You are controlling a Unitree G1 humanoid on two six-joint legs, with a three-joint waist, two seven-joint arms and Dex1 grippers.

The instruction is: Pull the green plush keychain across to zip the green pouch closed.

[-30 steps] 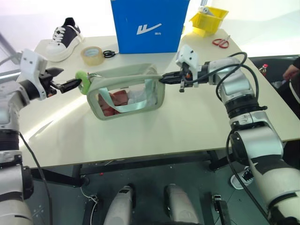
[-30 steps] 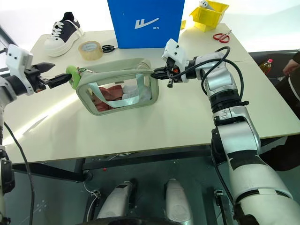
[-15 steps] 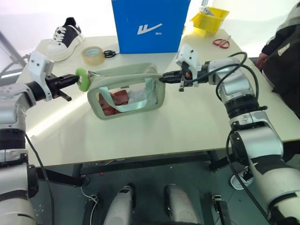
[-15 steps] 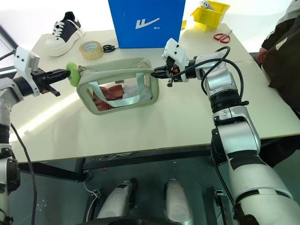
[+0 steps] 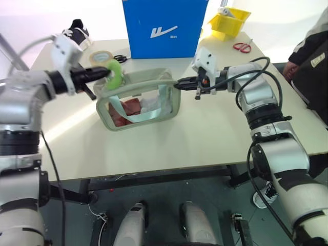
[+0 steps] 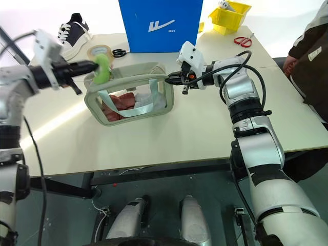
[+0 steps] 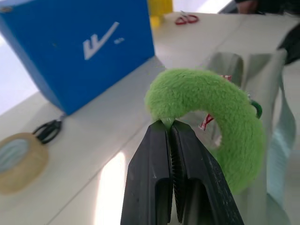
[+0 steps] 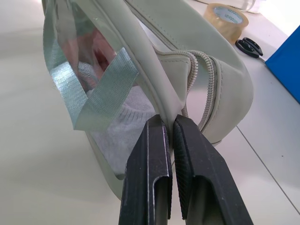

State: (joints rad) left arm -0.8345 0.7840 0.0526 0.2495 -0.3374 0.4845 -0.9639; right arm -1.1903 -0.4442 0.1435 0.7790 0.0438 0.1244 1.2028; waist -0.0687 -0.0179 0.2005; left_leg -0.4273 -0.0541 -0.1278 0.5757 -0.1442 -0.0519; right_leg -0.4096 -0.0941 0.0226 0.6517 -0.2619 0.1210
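The left gripper (image 7: 171, 123) pinches the green plush keychain (image 7: 220, 112) above the green pouch (image 5: 138, 100), whose end the right gripper (image 8: 171, 123) clamps

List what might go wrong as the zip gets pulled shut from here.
1. The left gripper pinches only the fuzzy edge of the green plush keychain; the plush may slip out under load.
2. The right gripper holds a thin edge at the end of the green pouch; if it slips, the pouch will likely drag along rather than zip.
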